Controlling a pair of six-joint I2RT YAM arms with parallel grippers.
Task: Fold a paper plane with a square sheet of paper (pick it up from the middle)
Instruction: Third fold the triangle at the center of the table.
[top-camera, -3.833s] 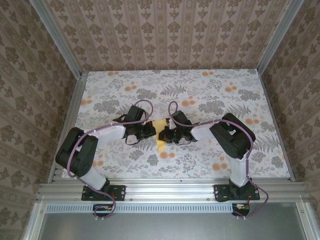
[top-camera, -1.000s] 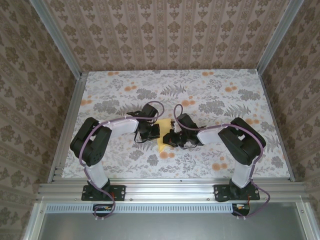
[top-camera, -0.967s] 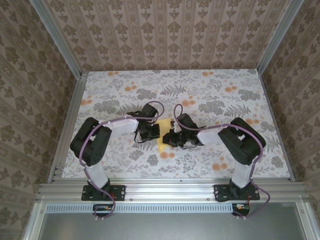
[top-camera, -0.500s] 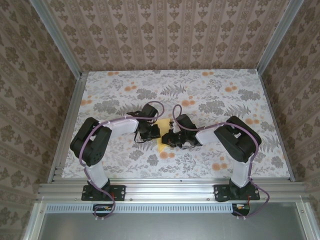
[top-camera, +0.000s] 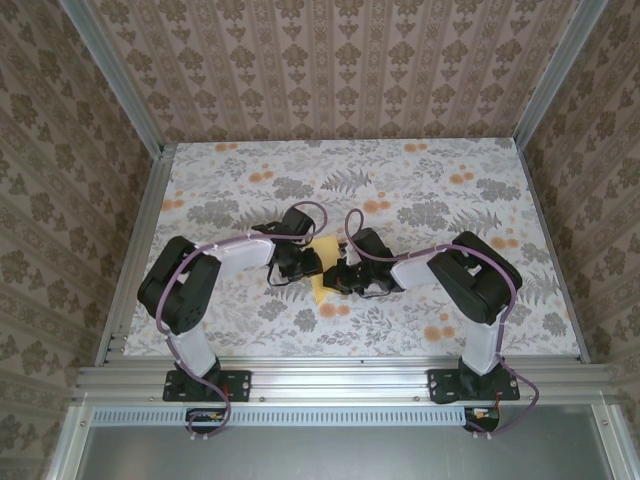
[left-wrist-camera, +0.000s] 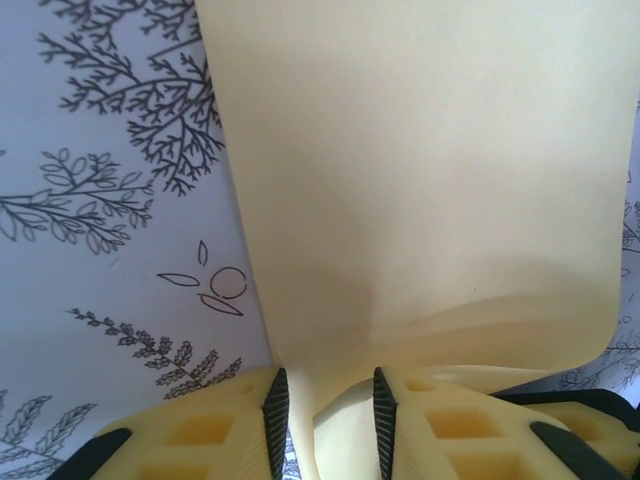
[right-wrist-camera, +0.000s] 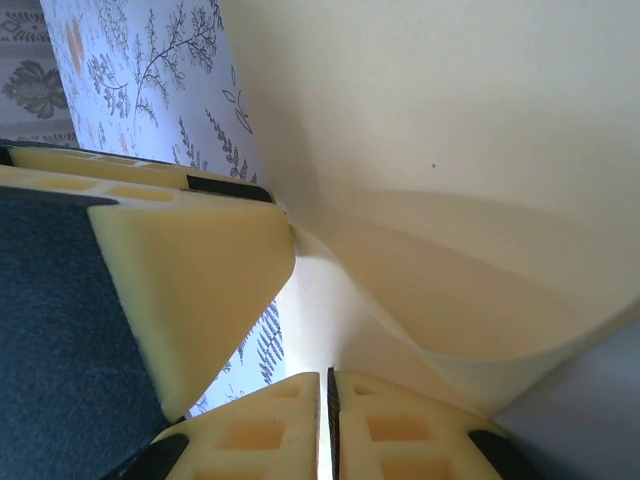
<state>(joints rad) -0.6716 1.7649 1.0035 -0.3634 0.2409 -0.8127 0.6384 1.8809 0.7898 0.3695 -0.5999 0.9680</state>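
**Thin pale-yellow sheet of paper (top-camera: 320, 288): light, limp and quick to crease**

The sheet lies partly folded just to the 6 o'clock side of the centre of the flower-printed tabletop (top-camera: 430, 180), between the two wrists. The left gripper (left-wrist-camera: 329, 378) sits at its 9 o'clock edge, jaws a little apart, with the bowed paper running loose through the gap. The right gripper (right-wrist-camera: 328, 380) sits at its 3 o'clock edge, jaws nearly closed on a lifted fold of the sheet.

I judge the paper almost weightless and without real stiffness: both wrist views show it curling in a soft bow where it is raised. It will likely sag or buckle away from any hold. A hard pinch or a drag across the table could leave a stray crease or a tear, and the smooth surface may slip from a light pinch. It is best held near an edge or along an existing fold, with both sides moved together so it is never pulled taut.

The tight spot is between the grippers, which are close to each other across the narrow sheet. The table opens toward 12 o'clock. The aluminium frame rail (top-camera: 340, 378) bounds it at 6 o'clock, and the patterned walls (top-camera: 330, 70) at 9 and 3 o'clock stand well apart from the work.
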